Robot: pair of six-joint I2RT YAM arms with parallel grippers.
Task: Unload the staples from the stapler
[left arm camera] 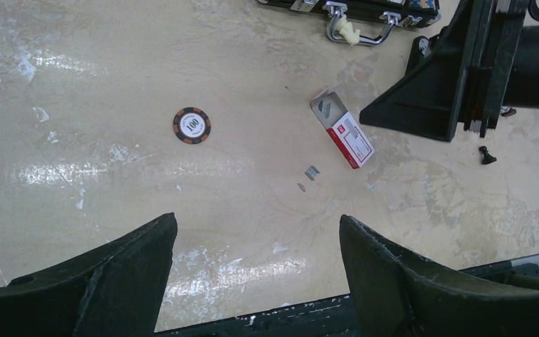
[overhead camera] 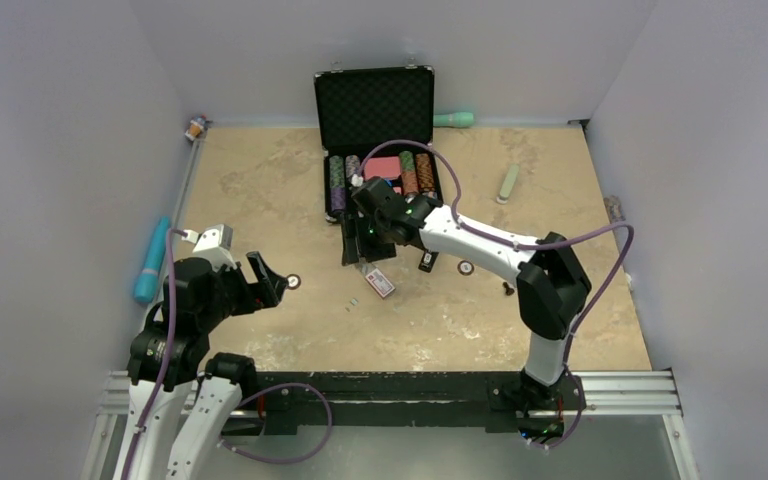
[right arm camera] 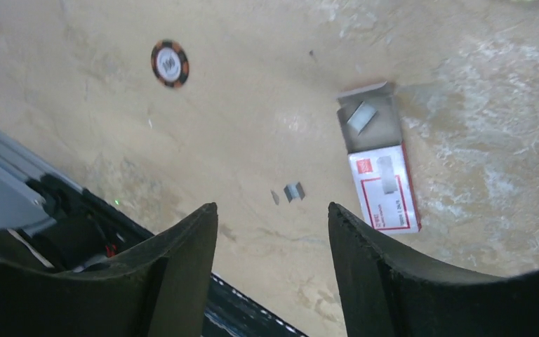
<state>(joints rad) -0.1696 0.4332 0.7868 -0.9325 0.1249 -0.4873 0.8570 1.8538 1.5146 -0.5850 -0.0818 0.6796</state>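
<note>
Stapler [overhead camera: 427,261]: small black piece lying on the table around the middle, a little toward the right edge, against the near side of the right forearm. It is too small to tell how its top arm sits, and neither gripper touches it.

Staples [left arm camera: 311,172]: a short silver strip with a smaller bit just beside it, loose on the bare table around the middle. They lie just beside the box on the side facing the near edge, without touching it.

Box [left arm camera: 347,137]: red and white, lying flat with its flap open. Another silver strip rests inside the open end.

Right gripper [right arm camera: 272,208]: fingers spread well apart with nothing between them. It is held above the table short of the staples, which show just past the gap between the fingertips in the wrist view.

Left gripper [left arm camera: 256,221]: fingers wide apart and empty. It hangs above the table near the left edge, well apart from the staples and box.

Chip [left arm camera: 191,125]: orange and black, marked 100, flat on the table between the left gripper and the staples.

Second chip [overhead camera: 466,267]: flat on the table just right of the stapler.

Case [overhead camera: 375,108]: black, lid up, at the middle of the far edge, with rows of chips inside.

Bar [overhead camera: 508,183]: pale grey-green, toward the far right corner.

Tube [overhead camera: 150,262]: teal, along the left edge.
</note>
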